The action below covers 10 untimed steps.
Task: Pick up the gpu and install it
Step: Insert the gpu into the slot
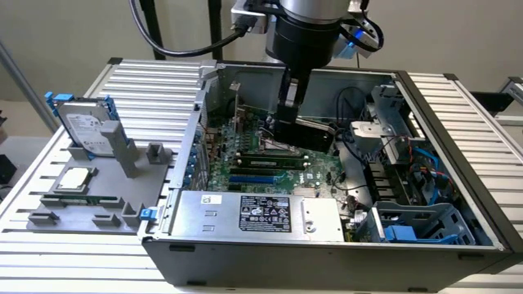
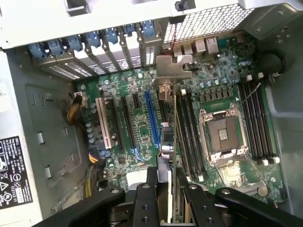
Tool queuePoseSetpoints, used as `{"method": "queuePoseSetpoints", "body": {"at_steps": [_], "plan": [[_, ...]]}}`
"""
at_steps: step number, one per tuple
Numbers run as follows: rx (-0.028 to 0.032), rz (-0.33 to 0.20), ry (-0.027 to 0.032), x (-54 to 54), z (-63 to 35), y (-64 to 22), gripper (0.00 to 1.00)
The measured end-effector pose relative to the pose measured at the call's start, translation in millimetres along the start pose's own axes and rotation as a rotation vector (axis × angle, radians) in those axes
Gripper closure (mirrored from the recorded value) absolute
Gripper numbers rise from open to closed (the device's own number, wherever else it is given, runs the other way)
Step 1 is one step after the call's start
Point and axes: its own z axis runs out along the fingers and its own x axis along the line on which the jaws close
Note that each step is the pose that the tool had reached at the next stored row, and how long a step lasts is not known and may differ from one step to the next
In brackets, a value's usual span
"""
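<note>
My gripper [image 1: 288, 122] is down inside the open computer case [image 1: 457, 153] and is shut on the gpu [image 1: 312, 138], a thin black card held on edge over the green motherboard [image 1: 261, 168]. In the wrist view the gpu [image 2: 173, 137] is edge-on between the two black fingers [image 2: 151, 191], running away from the gripper [image 2: 169, 195]. Its silver end bracket [image 2: 173, 66] points toward the row of rear slot covers [image 2: 118, 45]. The card lies beside the blue expansion slot [image 2: 151, 118], on the side of the memory slots. I cannot tell whether its edge touches the board.
A grey holder [image 1: 90, 196] at the exterior view's left carries a silver hard drive with blue rails [image 1: 86, 125], a processor chip [image 1: 73, 179] and a memory stick [image 1: 82, 200]. The power supply [image 1: 261, 214] fills the case front. An open processor socket [image 2: 225, 132] and cables [image 2: 78, 111] flank the slots.
</note>
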Motion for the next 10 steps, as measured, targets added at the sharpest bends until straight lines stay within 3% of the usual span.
{"method": "queuePoseSetpoints", "body": {"at_steps": [7,10], "plan": [[-0.0047,-0.126,0.0036,0.5,9.8,0.1,1.00],[-0.0070,-0.171,0.0014,1.0,14.7,1.4,1.00]]}}
